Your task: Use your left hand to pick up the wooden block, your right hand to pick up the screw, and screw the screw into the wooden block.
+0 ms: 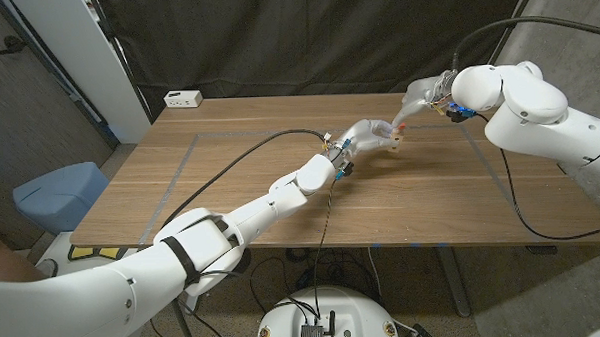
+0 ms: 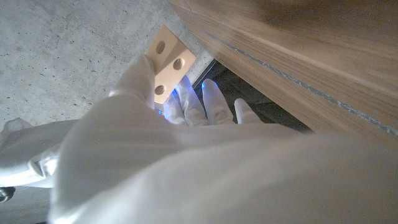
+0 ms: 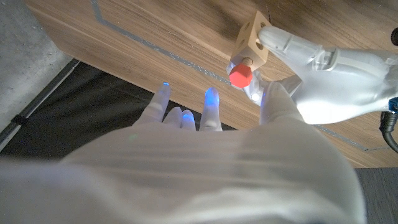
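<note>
My left hand (image 1: 372, 137) holds the wooden block (image 2: 168, 65) above the middle of the table; the pale block shows three round holes in the left wrist view. The same block (image 3: 252, 38) has the red-headed screw (image 3: 240, 74) sticking in one face, also seen as a red dot (image 1: 400, 130) in the head view. My right hand (image 1: 418, 92) reaches down to it from the far right. In the right wrist view most of the right hand's fingers (image 3: 211, 102) are spread, and one fingertip lies right by the screw head. Whether it pinches the screw is unclear.
A white box (image 1: 182, 98) sits at the table's far left corner. A tape outline (image 1: 185, 158) marks a rectangle on the wooden table (image 1: 231, 191). Black cables run along both arms. A blue chair (image 1: 56, 192) stands left of the table.
</note>
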`<state>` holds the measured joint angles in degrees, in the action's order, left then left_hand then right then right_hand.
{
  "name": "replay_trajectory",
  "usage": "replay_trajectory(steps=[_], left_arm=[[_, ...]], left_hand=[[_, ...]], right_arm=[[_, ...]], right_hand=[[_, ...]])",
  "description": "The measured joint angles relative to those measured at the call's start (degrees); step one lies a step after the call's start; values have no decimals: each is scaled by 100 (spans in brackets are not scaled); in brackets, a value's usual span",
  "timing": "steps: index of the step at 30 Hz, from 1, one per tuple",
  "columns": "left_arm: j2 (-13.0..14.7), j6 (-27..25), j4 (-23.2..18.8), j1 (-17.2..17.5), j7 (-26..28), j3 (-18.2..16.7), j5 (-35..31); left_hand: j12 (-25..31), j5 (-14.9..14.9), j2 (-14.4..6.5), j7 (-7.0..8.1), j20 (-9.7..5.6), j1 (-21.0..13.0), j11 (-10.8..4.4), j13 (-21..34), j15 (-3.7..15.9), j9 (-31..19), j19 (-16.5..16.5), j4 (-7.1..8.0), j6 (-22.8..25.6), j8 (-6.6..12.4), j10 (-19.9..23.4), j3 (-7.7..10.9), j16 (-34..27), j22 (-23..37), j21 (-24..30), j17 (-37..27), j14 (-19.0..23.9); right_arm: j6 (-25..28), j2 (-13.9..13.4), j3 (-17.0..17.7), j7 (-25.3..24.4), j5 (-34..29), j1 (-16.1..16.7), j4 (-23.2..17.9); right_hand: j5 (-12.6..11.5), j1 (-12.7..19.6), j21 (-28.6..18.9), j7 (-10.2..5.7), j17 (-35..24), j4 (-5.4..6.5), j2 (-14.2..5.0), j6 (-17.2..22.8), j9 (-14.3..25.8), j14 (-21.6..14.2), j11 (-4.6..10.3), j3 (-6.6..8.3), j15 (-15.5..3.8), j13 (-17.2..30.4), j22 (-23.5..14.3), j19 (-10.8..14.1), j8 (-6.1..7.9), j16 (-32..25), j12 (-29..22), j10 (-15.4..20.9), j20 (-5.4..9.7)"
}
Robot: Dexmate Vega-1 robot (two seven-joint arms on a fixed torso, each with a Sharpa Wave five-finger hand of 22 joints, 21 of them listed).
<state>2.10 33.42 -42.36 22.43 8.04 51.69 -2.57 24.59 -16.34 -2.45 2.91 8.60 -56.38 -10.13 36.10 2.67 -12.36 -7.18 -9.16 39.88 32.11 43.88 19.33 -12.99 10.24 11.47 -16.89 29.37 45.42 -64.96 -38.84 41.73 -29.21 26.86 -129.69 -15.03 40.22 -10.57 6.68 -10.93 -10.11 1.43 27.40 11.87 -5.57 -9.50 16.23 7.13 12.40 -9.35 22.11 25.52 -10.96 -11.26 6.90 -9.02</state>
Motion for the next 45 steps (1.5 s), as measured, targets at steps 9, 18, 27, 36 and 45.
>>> replay_trajectory(steps=[9,18,27,36,45], left_arm=[[0,30,9,-2,87,15,-58],[18,30,-41,18,141,19,-91],[41,28,-131,55,186,21,-128],[57,-22,-197,82,217,21,-156],[70,-58,-253,98,217,21,-163]], left_hand=[[0,3,0,0,0,0,0,1,0,-4,0,-7,0,0,0,-7,0,5,0,0,0],[0,4,0,0,0,0,0,1,0,-4,0,0,0,1,0,-25,0,4,0,0,0],[0,21,0,0,0,0,0,2,0,-4,0,11,0,1,0,-36,0,4,0,15,0],[0,1,0,0,-63,0,76,2,1,0,1,-7,0,1,76,-54,0,3,0,14,60],[1,0,1,0,-88,-1,115,3,32,-2,-24,5,0,2,114,-88,-37,3,0,14,91]], right_arm=[[45,84,-80,257,-181,-106,58],[105,150,-111,437,-313,-141,70],[131,162,-106,485,-388,-111,43],[131,176,-77,495,-438,-74,34],[118,182,-33,483,-453,-19,26]], right_hand=[[22,86,0,-34,0,29,-5,238,27,-46,-45,64,45,0,0,31,57,-34,-63,46,-31],[42,197,0,-89,-1,26,-15,521,53,-90,-53,153,46,-16,-1,64,179,-34,-66,102,-59],[42,309,0,-157,-1,23,-38,772,80,-140,-23,245,34,-16,-1,114,285,-54,-66,192,-9],[42,415,0,-248,-2,23,-83,967,106,-232,-12,340,3,-15,-1,145,357,-79,-108,264,23],[41,520,0,-310,-2,27,-99,1110,145,-256,21,423,-22,-15,-1,207,439,-79,-108,296,22]])
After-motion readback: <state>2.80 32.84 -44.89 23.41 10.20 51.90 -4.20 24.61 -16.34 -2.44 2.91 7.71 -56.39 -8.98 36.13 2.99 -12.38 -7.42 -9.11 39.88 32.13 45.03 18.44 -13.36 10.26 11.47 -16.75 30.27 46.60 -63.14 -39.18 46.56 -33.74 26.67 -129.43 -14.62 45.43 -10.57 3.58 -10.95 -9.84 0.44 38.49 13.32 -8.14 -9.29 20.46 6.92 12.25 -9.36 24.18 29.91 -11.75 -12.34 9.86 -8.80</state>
